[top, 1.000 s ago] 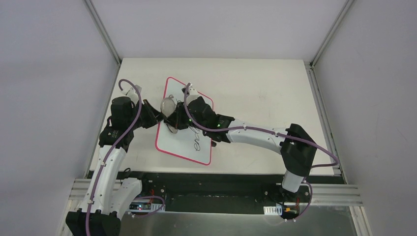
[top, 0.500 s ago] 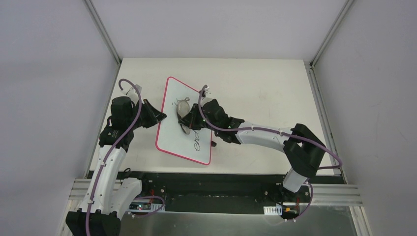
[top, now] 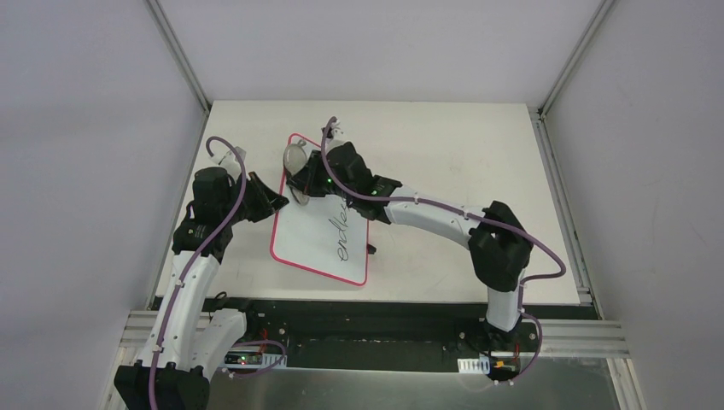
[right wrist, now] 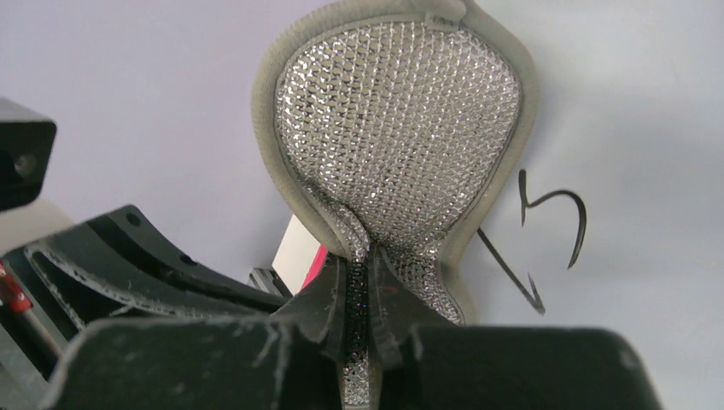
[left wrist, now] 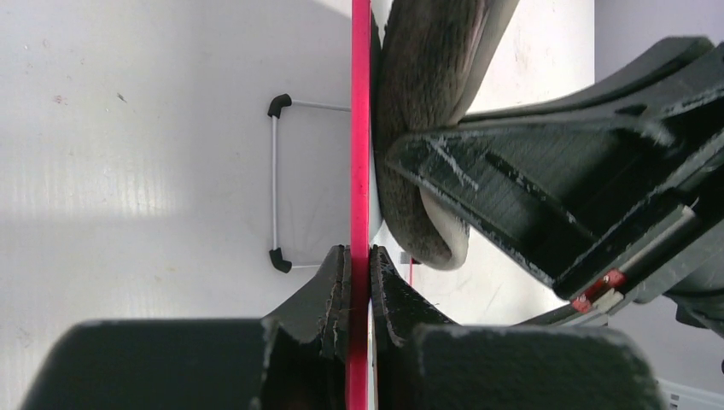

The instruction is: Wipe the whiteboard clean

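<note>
Nearest you, the whiteboard (top: 320, 226) is held askew over the left half of the worktop (top: 461, 154). Its long sides run from near to far, and one near corner reaches close to the worktop's near edge. The near half of the board carries a black handwritten word (top: 342, 242), not yet wiped.

Midway along the board's left edge, your left gripper (top: 275, 203) is closed to a narrow slit on the frame. In the left wrist view the red frame (left wrist: 360, 128) runs straight between the two fingers (left wrist: 335, 295), which pinch it from both sides. That edge is lifted off the worktop.

Farther on, your right arm reaches across the board from the right. The right gripper (top: 301, 177) sits over the far-left part of the board, clamped narrow on the pad (top: 294, 157). In the right wrist view its fingers (right wrist: 329, 299) squeeze the pad's thin waist, and the wide mesh lobe (right wrist: 401, 128) stands out beyond them against the white surface. Just right of the pad there, a few black strokes (right wrist: 546, 231) remain on the board.

The pad lies at the board's far-left corner, its far end over the frame.
</note>
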### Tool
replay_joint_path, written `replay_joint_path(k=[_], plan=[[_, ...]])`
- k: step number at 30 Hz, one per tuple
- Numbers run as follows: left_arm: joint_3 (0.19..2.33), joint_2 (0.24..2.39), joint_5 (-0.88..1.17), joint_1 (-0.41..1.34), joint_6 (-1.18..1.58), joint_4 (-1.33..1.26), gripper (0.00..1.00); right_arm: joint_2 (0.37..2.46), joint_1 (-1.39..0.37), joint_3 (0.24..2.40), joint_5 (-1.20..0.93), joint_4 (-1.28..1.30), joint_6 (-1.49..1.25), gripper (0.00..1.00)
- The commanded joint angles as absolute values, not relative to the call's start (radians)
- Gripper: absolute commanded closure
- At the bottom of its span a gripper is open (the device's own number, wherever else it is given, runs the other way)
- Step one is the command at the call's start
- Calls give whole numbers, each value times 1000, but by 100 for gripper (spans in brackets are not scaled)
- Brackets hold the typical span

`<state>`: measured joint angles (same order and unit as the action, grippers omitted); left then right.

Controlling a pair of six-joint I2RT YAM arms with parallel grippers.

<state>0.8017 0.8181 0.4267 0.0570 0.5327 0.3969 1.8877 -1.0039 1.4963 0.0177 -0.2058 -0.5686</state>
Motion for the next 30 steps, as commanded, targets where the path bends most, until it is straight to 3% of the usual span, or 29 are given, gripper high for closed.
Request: replay_joint_path(k=[1,13,25,30], plan=[[784,833,519,69,518,435,100,1959,-956,1525,24,-272,-595,100],[784,829,514,69,518,437,100,1915,-869,1221,-8,-372,-694,100],[784,837,509,69,515,437,100,1969,-1043,1570,-76,-259,-609,100],[784,835,509,69,514,437,100,1983,-1038,1587,-82,-276,-618,100]])
